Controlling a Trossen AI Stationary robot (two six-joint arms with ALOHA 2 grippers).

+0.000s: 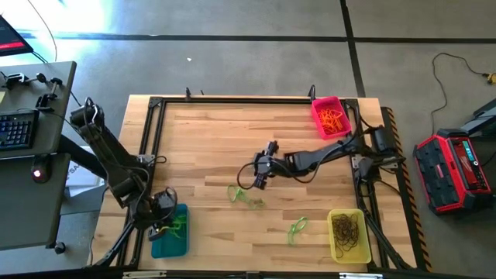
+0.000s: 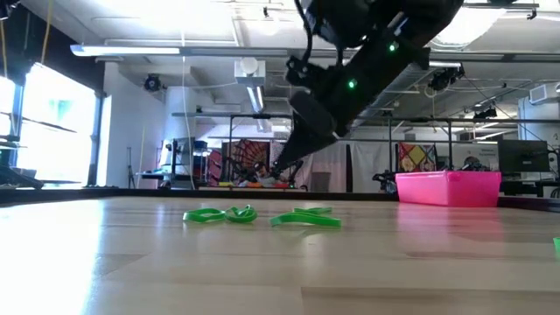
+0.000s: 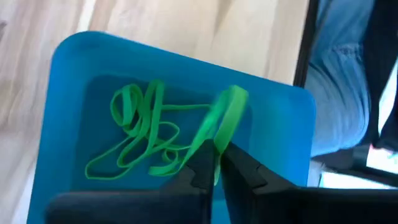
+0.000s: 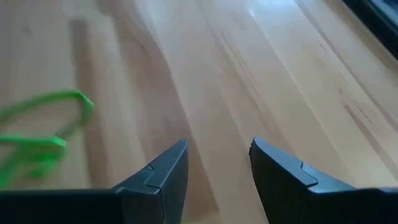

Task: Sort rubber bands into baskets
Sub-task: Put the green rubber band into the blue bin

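Left hand (image 3: pixel 217 163), at the counter's (image 1: pixel 209 147) seven o'clock over the teal basket (image 3: pixel 74 93), pinches one green band (image 3: pixel 225 115) above the green heap, apparently to drop it among its own colour. Right hand (image 4: pixel 217 165), fingers apart and empty at centre, hovers over loose green bands (image 1: pixel 244 195). Orange fill the pink basket (image 1: pixel 319 108) at one o'clock, dark ones the yellow basket (image 1: pixel 335 249) at five
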